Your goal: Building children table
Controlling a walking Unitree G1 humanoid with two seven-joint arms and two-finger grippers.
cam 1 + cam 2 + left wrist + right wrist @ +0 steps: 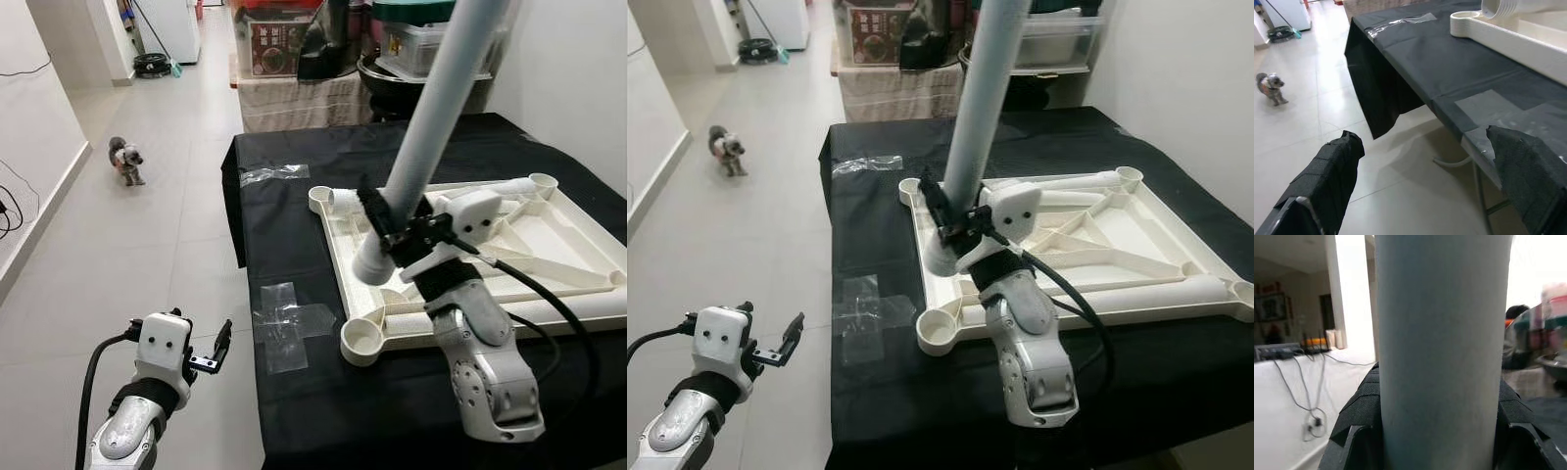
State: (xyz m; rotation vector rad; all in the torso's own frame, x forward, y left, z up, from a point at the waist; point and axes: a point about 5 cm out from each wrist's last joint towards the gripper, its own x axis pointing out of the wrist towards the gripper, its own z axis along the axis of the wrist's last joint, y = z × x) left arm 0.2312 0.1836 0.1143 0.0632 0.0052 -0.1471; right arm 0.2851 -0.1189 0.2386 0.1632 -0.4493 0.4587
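The right arm reaches up from the near edge of the tabletop (323, 245), wrist bent forward; the right claw (377, 223) sits above the near-left part of the tabletop, its black fingers (1354, 416) clamped on either side of a pale leg tube (431, 127); the left arm is held low off the tabletop's left edge, over the floor; the left claw (217, 351) has its fingers (1327, 171) spread apart, gripping nothing.

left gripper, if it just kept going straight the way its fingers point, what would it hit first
Probably the draped edge of the black tablecloth. The open left gripper hangs over bare floor beside the table, aimed toward that corner, with the white tabletop further along. Depth is unclear.
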